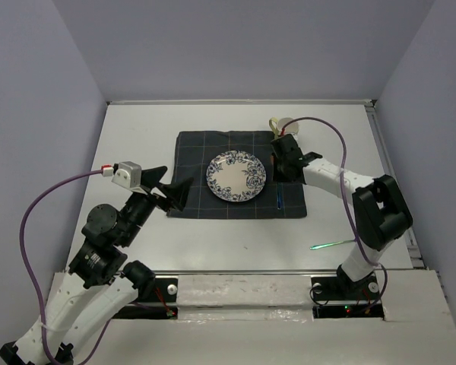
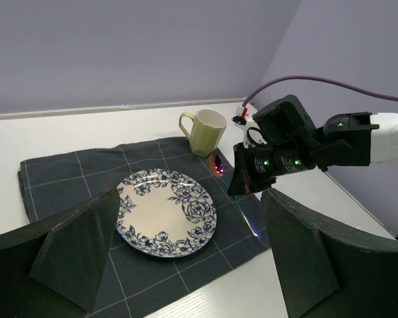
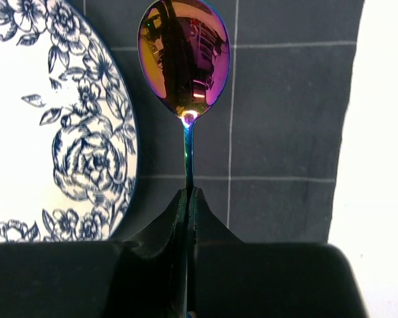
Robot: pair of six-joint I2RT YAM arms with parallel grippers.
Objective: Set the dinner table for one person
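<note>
The white dinner table [image 1: 137,137] carries a dark navy checked placemat [image 1: 194,156]. A blue floral plate [image 1: 236,176] sits at the placemat's middle. A pale green mug [image 1: 281,124] stands at its far right corner. My right gripper [image 1: 280,173] is shut on the handle of an iridescent spoon [image 3: 184,56], which lies on the placemat right of the plate [image 3: 53,119]; the gripper [image 3: 188,197] pinches the thin handle. My left gripper [image 1: 175,190] is open and empty at the placemat's left edge. In the left wrist view it [image 2: 191,199] faces the plate [image 2: 164,211] and the mug [image 2: 204,131].
A thin iridescent green utensil [image 1: 330,244] lies on the bare table right of the placemat, near the right arm's base. Grey walls enclose the table on three sides. The right arm [image 2: 358,142] reaches in over the placemat's right side.
</note>
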